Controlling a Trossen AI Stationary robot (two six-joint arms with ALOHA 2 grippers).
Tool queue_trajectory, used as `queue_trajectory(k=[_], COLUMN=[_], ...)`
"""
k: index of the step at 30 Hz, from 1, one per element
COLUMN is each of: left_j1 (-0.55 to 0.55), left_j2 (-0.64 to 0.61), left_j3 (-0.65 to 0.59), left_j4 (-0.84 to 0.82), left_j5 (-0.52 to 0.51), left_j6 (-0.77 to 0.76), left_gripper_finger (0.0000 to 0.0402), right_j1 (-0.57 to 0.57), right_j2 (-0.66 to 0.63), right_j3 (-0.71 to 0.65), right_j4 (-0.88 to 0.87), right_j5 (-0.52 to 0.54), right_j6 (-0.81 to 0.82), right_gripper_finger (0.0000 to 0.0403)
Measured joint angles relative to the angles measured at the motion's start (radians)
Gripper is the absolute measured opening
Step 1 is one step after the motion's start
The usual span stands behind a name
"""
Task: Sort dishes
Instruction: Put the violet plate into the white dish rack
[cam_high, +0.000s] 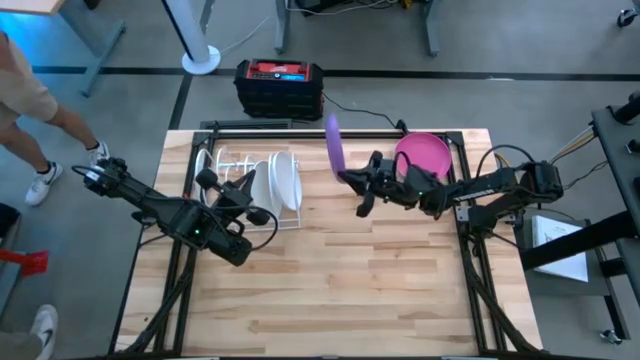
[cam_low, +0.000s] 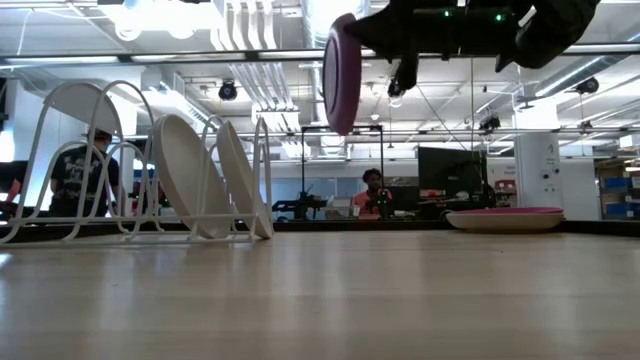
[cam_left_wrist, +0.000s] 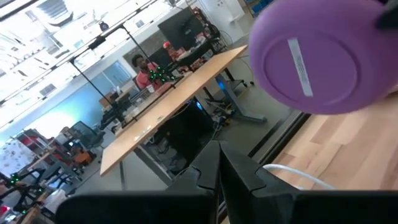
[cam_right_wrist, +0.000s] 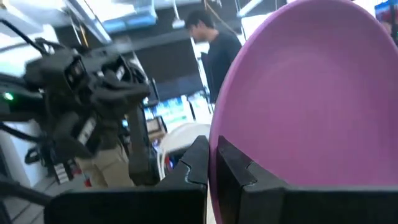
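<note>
While held on edge: the purple plate (cam_high: 334, 141) stands upright in the air, upper centre of the high view, clear of the tabletop in the low view (cam_low: 342, 73).
Right gripper: (cam_high: 349, 177) pinches the purple plate's lower rim, fingers pressed together on it; arm reaches in from the right edge.
Left gripper: (cam_high: 243, 183) at the wire dish rack, centre-left of the high view; its wrist view shows the fingers (cam_left_wrist: 233, 177) pressed together, nothing between them.
Wire dish rack: (cam_high: 222, 160) upper left of the table, near the back edge; two white plates (cam_high: 279, 183) lean in it, tilted, side by side.
Magenta bowl: (cam_high: 423, 153) flat on the table, upper right, close to the back edge, just behind the right arm.
Gap: open air between the purple plate and the rack's nearest white plate.
Open room: the wooden table's (cam_high: 340, 290) whole lower half is bare wood to the front edge.
Background: a person's leg and shoe (cam_high: 45, 180) at far left, off the table.
</note>
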Motion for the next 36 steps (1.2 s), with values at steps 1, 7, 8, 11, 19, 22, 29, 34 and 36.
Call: queue_trajectory(k=[1,7,8,11,19,22,29,34,36], left_j1=[0.0,0.0,0.0,0.0,-0.002,-0.004,-0.007,-0.007,-0.007], left_j2=[0.0,-0.001,-0.002,-0.006,-0.017,-0.027,-0.037,-0.038,-0.038], left_j3=[0.0,0.01,0.019,0.062,0.188,0.231,0.377,0.502,0.546], left_j4=[0.0,-0.007,-0.006,-0.005,-0.014,-0.029,-0.069,-0.068,-0.068], left_j5=[0.0,-0.031,-0.053,-0.072,-0.072,-0.072,-0.07,-0.069,-0.06], left_j6=[0.005,0.083,0.11,0.213,0.359,0.386,0.442,0.497,0.517], left_gripper_finger=[0.0,0.0,0.0,0.0,0.0,0.0,0.0,0.0,0.0], right_j1=[0.0,0.013,0.019,0.031,0.033,0.034,0.036,0.039,0.042], right_j2=[0.0,0.015,0.027,0.092,0.314,0.383,0.517,0.616,0.658], right_j3=[0.001,0.095,0.116,0.185,0.426,0.511,0.68,0.802,0.853], right_j4=[0.016,0.006,0.005,-0.004,-0.004,-0.003,0.003,0.002,0.002], right_j5=[0.0,-0.048,-0.052,-0.056,-0.106,-0.107,-0.107,-0.115,-0.128], right_j6=[-0.007,-0.075,-0.097,-0.142,-0.173,-0.194,-0.21,-0.216,-0.213], right_gripper_finger=[0.0,0.0,0.0,0.0,0.0,0.0,0.0,0.0,0.0])
